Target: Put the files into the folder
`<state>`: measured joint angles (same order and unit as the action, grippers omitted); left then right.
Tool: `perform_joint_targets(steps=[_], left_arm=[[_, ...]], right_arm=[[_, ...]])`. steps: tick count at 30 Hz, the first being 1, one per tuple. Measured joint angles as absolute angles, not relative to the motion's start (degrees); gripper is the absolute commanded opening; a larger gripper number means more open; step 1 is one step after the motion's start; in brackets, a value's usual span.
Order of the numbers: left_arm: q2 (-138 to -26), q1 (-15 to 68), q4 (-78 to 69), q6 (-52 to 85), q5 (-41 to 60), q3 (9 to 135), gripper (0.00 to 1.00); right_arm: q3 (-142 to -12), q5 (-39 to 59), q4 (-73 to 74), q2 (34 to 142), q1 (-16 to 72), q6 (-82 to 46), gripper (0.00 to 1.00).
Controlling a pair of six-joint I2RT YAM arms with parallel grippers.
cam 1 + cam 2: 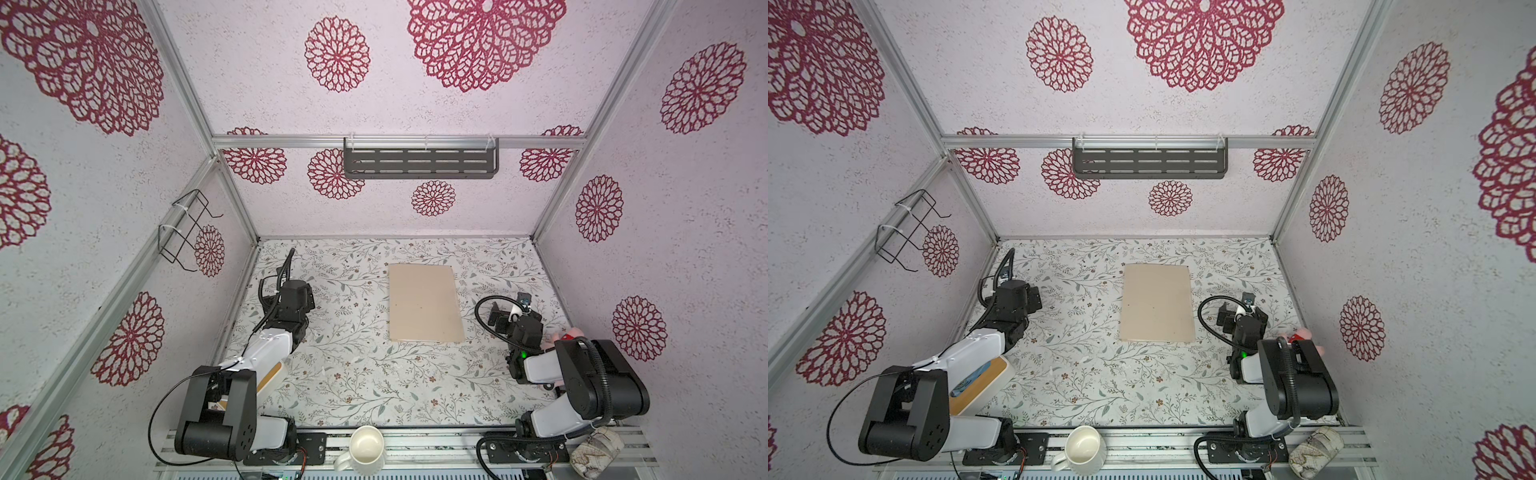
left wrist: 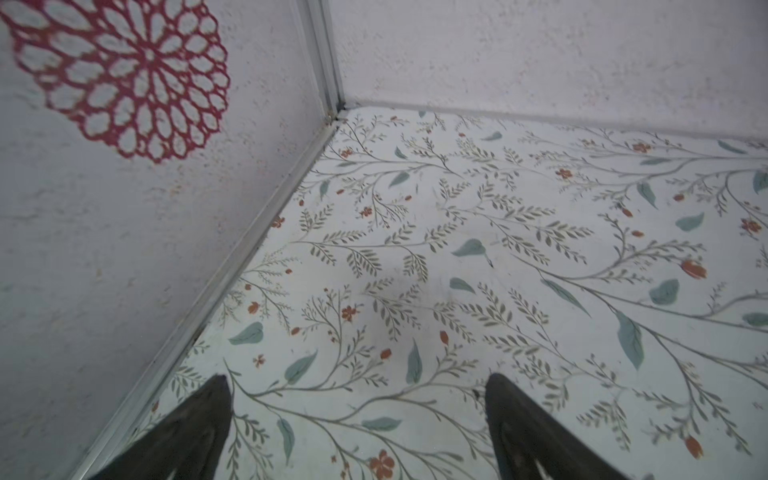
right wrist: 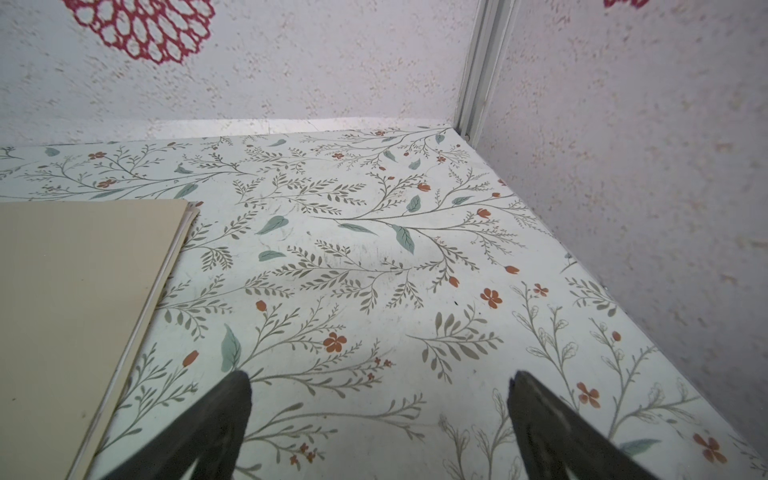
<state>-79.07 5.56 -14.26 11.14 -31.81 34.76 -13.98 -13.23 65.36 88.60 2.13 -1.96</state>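
Note:
The folder [image 1: 424, 303] [image 1: 1156, 303] lies flat and closed on the floral table, a little back of the middle. Its long edge and far corner also show in the right wrist view as the folder [image 3: 83, 291], with thin layers at the corner. The files are hidden in every view. My right gripper [image 3: 380, 376] [image 1: 509, 320] hovers open just right of the folder, over bare table. My left gripper [image 2: 357, 378] [image 1: 291, 291] stands open near the left wall, facing the back left corner, with nothing between its fingers.
A white mug [image 1: 365, 449] and a patterned cup lying on its side [image 1: 596, 453] rest on the front rail. A bamboo-topped white box [image 1: 980, 382] sits under the left arm. A pink toy [image 1: 561, 332] lies behind the right arm. Walls stand close on both sides.

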Motion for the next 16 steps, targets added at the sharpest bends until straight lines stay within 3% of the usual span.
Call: perform_joint_targets(steps=[10, 16], left_arm=[[-87.59, -5.21, -43.27, 10.17, -24.43, 23.66, 0.98], [-88.71, -6.7, -47.62, 11.03, -20.38, 22.55, 0.98]], right_arm=[[-13.98, -13.23, 65.49, 88.6, 2.13, -1.96, 0.99], [-13.98, -13.21, 65.49, 88.6, 2.13, -1.96, 0.99]])
